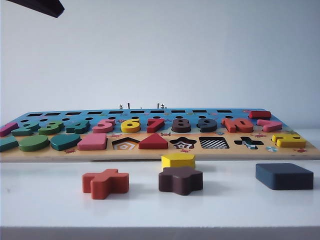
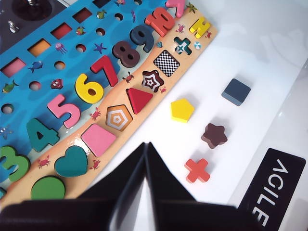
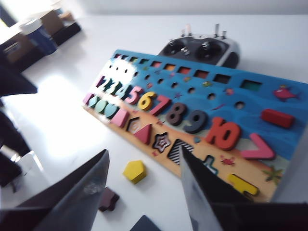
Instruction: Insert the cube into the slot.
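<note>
The cube [image 1: 284,176], a flat navy square block, lies on the white table at the front right, apart from the puzzle board [image 1: 150,152]. The slot [image 1: 214,143], a square cut-out with a checkerboard floor, is in the board's front row, right of the star cut-out. In the left wrist view my left gripper [image 2: 146,144] is shut and empty, high above the table, well short of the cube [image 2: 236,91] and the slot [image 2: 166,63]. My right gripper [image 3: 144,150] stands open and empty above the table; one finger covers part of the slot [image 3: 177,150], and a corner of the cube [image 3: 144,224] shows beneath it.
A yellow pentagon block [image 1: 178,160], a dark brown star [image 1: 180,180] and an orange cross [image 1: 105,182] lie loose in front of the board. A remote controller [image 3: 199,49] sits behind the board. A dark arm part [image 1: 40,6] hangs at the exterior view's upper left.
</note>
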